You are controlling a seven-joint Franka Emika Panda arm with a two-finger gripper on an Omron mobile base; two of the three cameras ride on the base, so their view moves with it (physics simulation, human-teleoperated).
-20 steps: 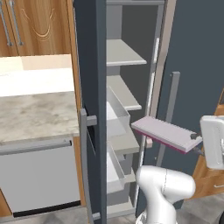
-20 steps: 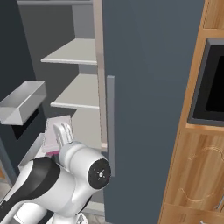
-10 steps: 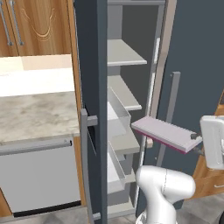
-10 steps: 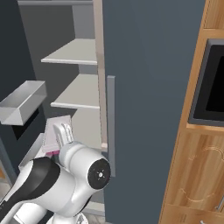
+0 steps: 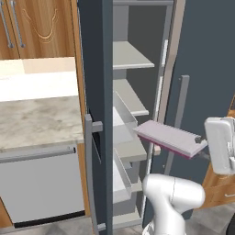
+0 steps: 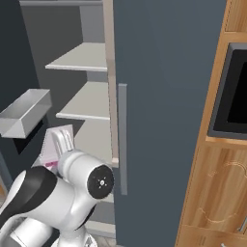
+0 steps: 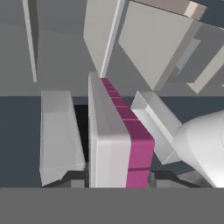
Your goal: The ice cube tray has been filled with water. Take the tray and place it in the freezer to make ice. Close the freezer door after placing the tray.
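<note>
- At the mouth of the open freezer (image 5: 131, 98), the ice cube tray (image 5: 169, 138) hangs level in mid-air, its far end pointing toward the white shelves (image 5: 130, 56), its near end at the gripper (image 7: 118, 175).
- Seen from the hand camera, the claw's dark tips sit either side of the tray's near end and look clamped on it, though the contact itself is mostly hidden, so I judge it gripped rather than see it plainly.
- Since the tray carries water, keeping it flat during the push inward matters most.
- A good line runs between the freezer door (image 5: 95, 92) on the left and the plain dark door (image 5: 202, 73) on the right, clear of the door bins (image 5: 123, 114).
- Lowering onto a shelf before releasing should avoid a spill.
- Closing the door comes afterwards.
</note>
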